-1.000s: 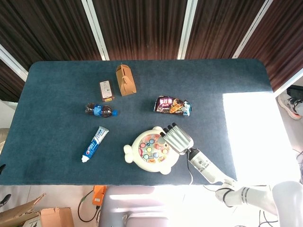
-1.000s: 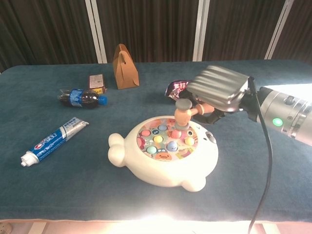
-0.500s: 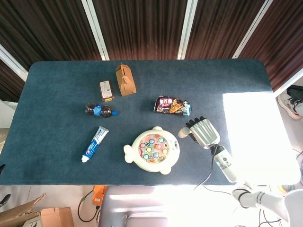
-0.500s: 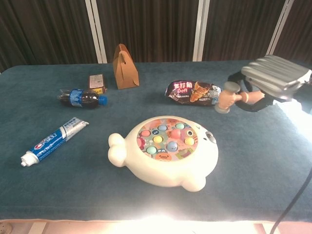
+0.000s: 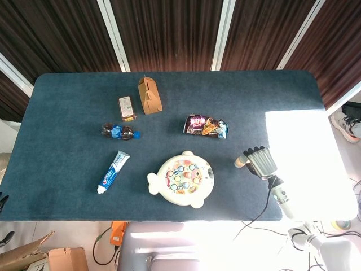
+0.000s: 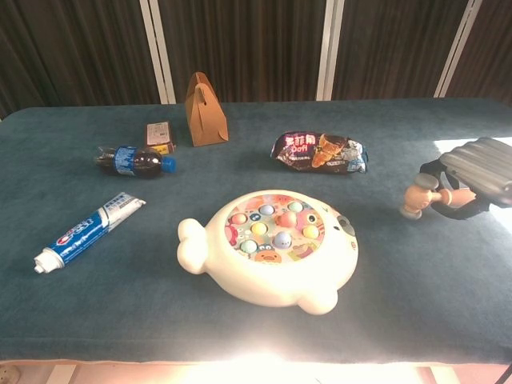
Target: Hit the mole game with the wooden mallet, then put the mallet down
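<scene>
table (image 5: 67,101): big blue felt top, bare patch right of the game, sunlit strip at the far right edge. good landing zone for the put-down.

mole game (image 6: 268,248): near the front edge, middle of the table, well apart from the mallet now. probably done with the hitting, so no need to swing back over it.

right hand (image 6: 480,180): curled around the mallet handle, low over the cloth at the right. best to lower gently until the head touches, then spread the fingers slowly so nothing rolls.

snack bag (image 6: 320,152): behind the game, near enough to mind when setting down.

wooden mallet (image 6: 422,196): held by the handle, head pointing left toward the game, looks just above the cloth; can't tell if touching.

left hand: just visible at the far left edge of the head view.
</scene>
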{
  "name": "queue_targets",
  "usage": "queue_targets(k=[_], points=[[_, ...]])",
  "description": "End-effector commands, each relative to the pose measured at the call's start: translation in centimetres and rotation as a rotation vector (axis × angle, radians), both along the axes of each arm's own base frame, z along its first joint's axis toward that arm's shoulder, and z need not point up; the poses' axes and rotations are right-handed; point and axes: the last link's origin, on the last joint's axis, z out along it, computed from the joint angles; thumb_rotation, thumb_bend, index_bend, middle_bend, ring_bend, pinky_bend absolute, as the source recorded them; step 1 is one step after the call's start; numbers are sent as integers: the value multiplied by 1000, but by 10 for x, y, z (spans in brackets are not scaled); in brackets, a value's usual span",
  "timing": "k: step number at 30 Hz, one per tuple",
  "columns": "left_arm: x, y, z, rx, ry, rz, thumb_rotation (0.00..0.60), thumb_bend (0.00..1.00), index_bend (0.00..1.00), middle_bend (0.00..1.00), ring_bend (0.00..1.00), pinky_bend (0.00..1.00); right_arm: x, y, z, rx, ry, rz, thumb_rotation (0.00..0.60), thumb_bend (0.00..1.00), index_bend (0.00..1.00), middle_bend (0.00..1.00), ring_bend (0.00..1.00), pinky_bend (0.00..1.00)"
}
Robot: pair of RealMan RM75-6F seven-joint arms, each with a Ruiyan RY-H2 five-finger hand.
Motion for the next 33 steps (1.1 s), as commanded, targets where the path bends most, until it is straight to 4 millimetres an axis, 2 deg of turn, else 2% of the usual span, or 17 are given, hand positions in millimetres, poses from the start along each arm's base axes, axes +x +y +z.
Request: queue_targets(k=[1,7,15,21,27,33], points=[[-1,0,1,6,-1,2,600,212,0,0,0,70,-3,1,-5,8,-1,-20,600,467,1000,695,585,613],[-2,0,2,16,5,7,600,212,0,0,0,69,-5,0,-8,17,-11,-32,600,467,959,695,565,610],[-3,1,3,16,5,10,600,208,0,0,0,69,-8,1,-5,26,-8,-40,600,467,850,682,526,589],[-3,1,8,32,14,11,600,208,0,0,0,69,-11,2,-4,31,-5,-46,600,467,748,617,502,579],[-5,0,11,37,12,20,600,199,0,0,0,69,-12,4,-4,42,-10,-48,600,465,594,517,442,551],[-6,1,13,42,16,26,600,199,0,0,0,69,-15,5,-3,50,-3,-56,600,426,559,483,422,546]])
